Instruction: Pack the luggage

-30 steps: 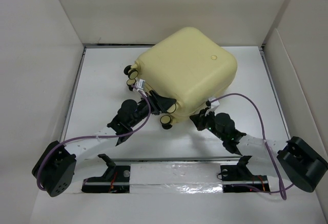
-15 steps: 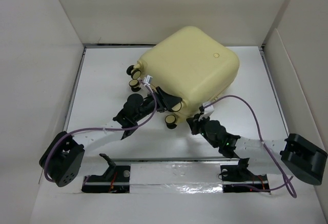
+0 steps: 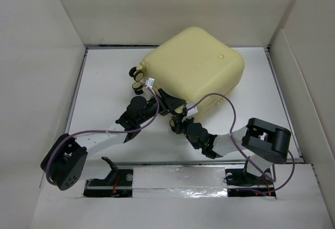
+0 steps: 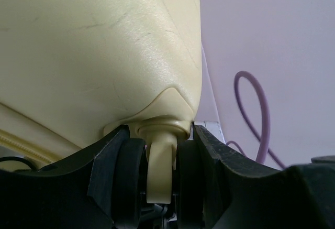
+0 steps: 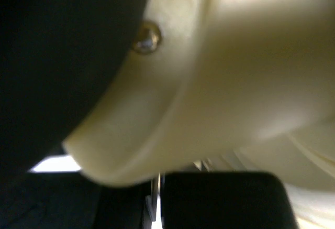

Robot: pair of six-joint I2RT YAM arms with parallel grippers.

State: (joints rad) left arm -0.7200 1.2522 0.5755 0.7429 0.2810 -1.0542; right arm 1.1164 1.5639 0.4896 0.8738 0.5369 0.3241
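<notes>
The luggage (image 3: 193, 66) is a pale yellow hard-shell suitcase lying closed at the back middle of the table, its round emblem (image 3: 221, 56) facing up. Two of its wheels (image 3: 137, 79) stick out on its left side. My left gripper (image 3: 172, 105) is shut on a wheel at the near left corner. In the left wrist view the yellow wheel fork (image 4: 159, 161) sits between my black fingers (image 4: 107, 176), under the shell (image 4: 104, 45). My right gripper (image 3: 179, 124) is pressed against the near wheel just below that. The right wrist view shows blurred yellow shell (image 5: 220, 72) with a screw (image 5: 146, 37).
White walls enclose the table: the left wall (image 3: 31, 82), the back wall (image 3: 172, 3) and a right panel (image 3: 309, 82). Purple cables (image 3: 225, 108) loop off both arms. A taped rail (image 3: 178, 179) with the arm bases runs along the near edge.
My right arm has swung left, and its gripper has moved from the suitcase's near right edge to the near wheel. The left gripper stays on its wheel. The suitcase has shifted slightly.
</notes>
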